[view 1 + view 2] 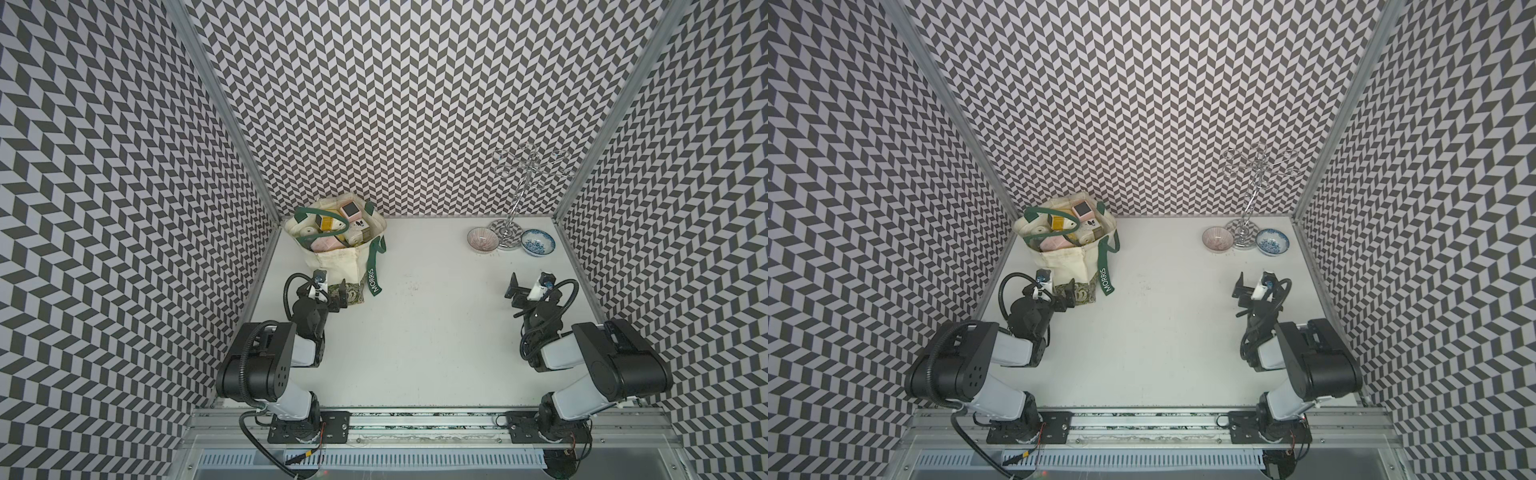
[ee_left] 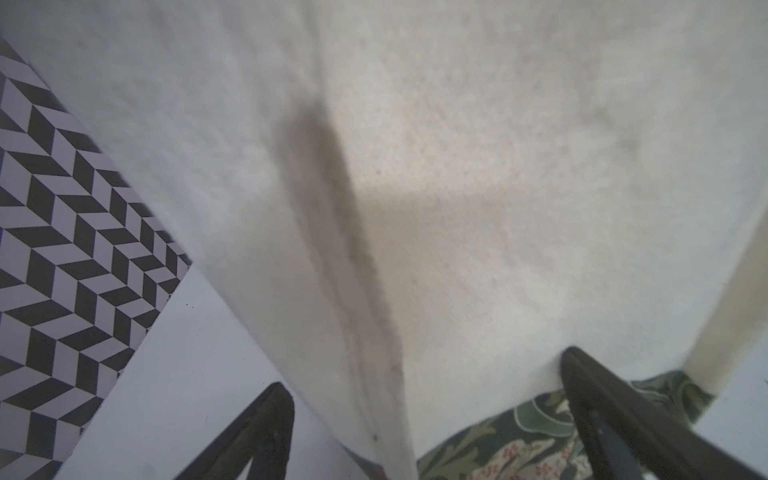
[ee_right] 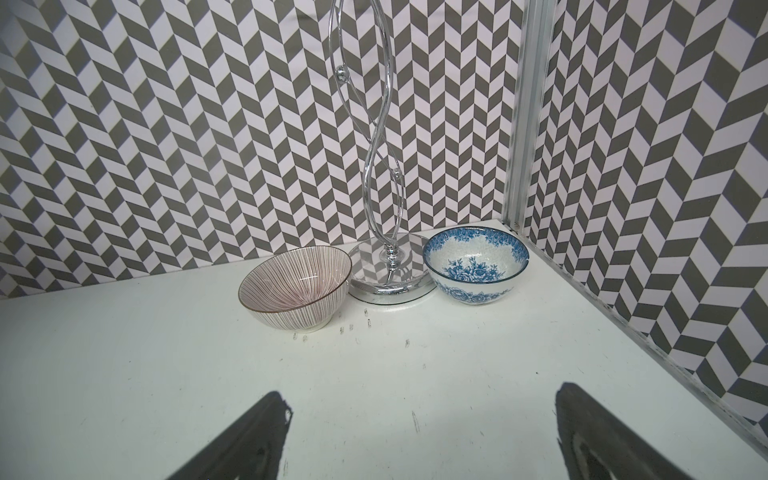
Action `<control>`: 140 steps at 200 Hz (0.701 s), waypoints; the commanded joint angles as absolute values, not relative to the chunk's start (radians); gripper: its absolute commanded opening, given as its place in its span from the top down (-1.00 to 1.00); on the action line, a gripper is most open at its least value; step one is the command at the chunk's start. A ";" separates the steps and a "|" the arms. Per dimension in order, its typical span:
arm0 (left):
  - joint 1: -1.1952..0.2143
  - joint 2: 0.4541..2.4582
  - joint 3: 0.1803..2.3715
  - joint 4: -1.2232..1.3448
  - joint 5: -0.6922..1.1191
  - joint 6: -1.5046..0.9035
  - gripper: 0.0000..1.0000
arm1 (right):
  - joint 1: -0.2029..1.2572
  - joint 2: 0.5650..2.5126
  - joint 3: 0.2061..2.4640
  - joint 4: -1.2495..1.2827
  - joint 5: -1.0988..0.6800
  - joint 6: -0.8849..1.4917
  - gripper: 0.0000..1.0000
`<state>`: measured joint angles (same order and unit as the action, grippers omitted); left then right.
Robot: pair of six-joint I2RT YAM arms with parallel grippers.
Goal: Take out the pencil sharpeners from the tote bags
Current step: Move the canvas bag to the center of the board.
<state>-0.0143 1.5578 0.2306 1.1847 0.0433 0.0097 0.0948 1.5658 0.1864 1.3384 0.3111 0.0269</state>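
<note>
The cream tote bag (image 1: 332, 259) with dark green "MORRIS" straps stands upright at the back left in both top views. Its mouth is open and packed with several pencil sharpeners, among them a pink one (image 1: 350, 210), a yellow one (image 1: 328, 224) and a long pale pink one (image 1: 326, 244). My left gripper (image 1: 338, 296) is open, low against the bag's near bottom corner. In the left wrist view the canvas fold (image 2: 374, 332) runs between its fingers (image 2: 270, 415), and the leafy green band (image 2: 498, 440) shows below. My right gripper (image 1: 512, 289) hangs open and empty over bare table at the right.
A pink striped bowl (image 3: 295, 286), a chrome wire stand (image 3: 390, 270) and a blue floral bowl (image 3: 476, 266) sit together in the back right corner. Chevron-patterned walls close in on three sides. The white table (image 1: 415, 332) stretches between the arms.
</note>
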 commanded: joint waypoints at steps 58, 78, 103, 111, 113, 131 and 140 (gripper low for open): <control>-0.004 1.560 0.264 1.249 0.012 0.015 -0.99 | 0.089 1.577 0.198 1.402 0.324 0.028 -0.99; -0.004 1.561 0.265 1.247 0.012 0.014 -0.99 | 0.089 1.578 0.207 1.387 0.321 0.030 -0.99; -0.008 1.560 0.264 1.250 -0.006 0.014 -0.99 | 0.089 1.578 0.208 1.389 0.321 0.030 -0.99; -0.024 1.554 0.256 1.259 -0.087 0.000 -0.99 | 0.088 1.578 0.205 1.389 0.321 0.030 -0.99; -0.030 1.553 0.253 1.262 -0.116 -0.002 -0.99 | 0.089 1.578 0.205 1.390 0.321 0.031 -0.99; -0.086 1.533 0.225 1.303 -0.300 -0.004 -0.99 | 0.088 1.574 0.198 1.401 0.322 0.028 -0.99; -0.106 1.522 0.190 1.367 -0.332 0.010 -0.99 | 0.092 1.569 0.186 1.426 0.338 0.027 -0.99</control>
<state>-0.0628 1.5555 0.2279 1.2091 -0.0925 0.0059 0.0948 1.5658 0.1913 1.3388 0.3111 0.0269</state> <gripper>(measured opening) 0.995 0.995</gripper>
